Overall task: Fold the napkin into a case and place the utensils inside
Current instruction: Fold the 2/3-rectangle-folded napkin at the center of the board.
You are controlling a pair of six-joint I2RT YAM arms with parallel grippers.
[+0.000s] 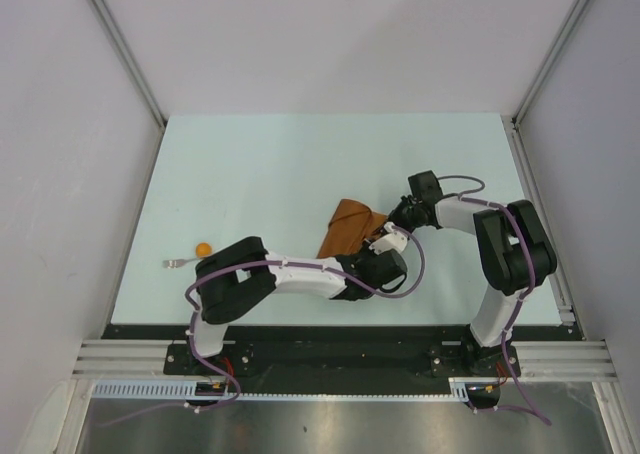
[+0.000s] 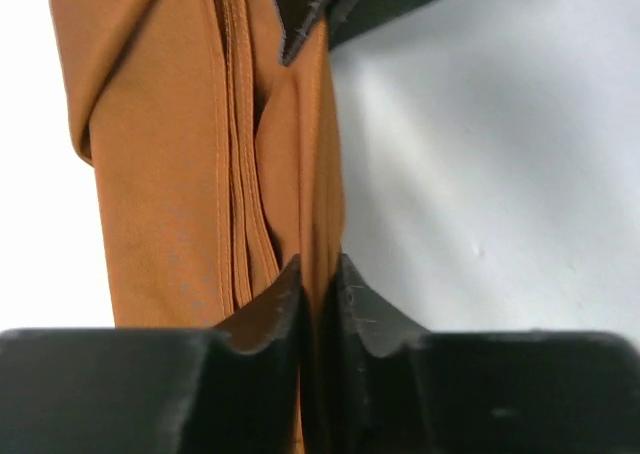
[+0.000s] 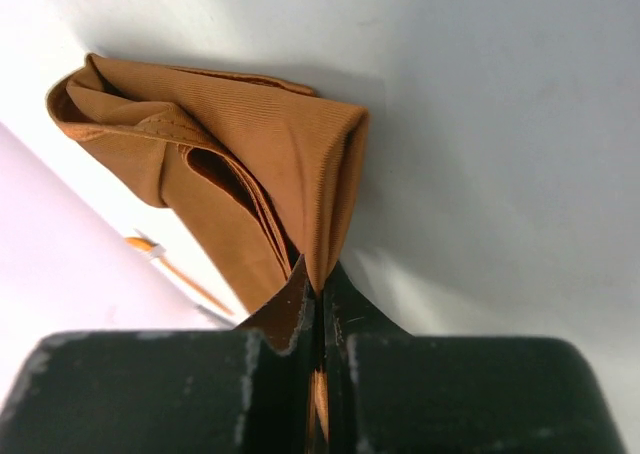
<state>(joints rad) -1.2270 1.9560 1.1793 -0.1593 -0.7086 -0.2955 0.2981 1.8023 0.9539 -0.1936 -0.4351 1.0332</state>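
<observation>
The rust-orange napkin (image 1: 350, 226) lies bunched and folded in layers at the middle of the table. My left gripper (image 2: 318, 274) is shut on a layer at its near edge; the cloth (image 2: 170, 174) stretches away from the jaws. My right gripper (image 3: 320, 279) is shut on a folded corner of the napkin (image 3: 260, 154). Both grippers meet at the cloth's right side (image 1: 385, 239). The utensils (image 1: 195, 254) lie at the table's left: an orange round bowl and a slim pale handle. A thin orange stick (image 3: 175, 269) shows in the right wrist view.
White walls stand on both sides, with metal rails (image 1: 120, 44) at their feet. The table's front edge (image 1: 330, 329) runs just behind the arm bases.
</observation>
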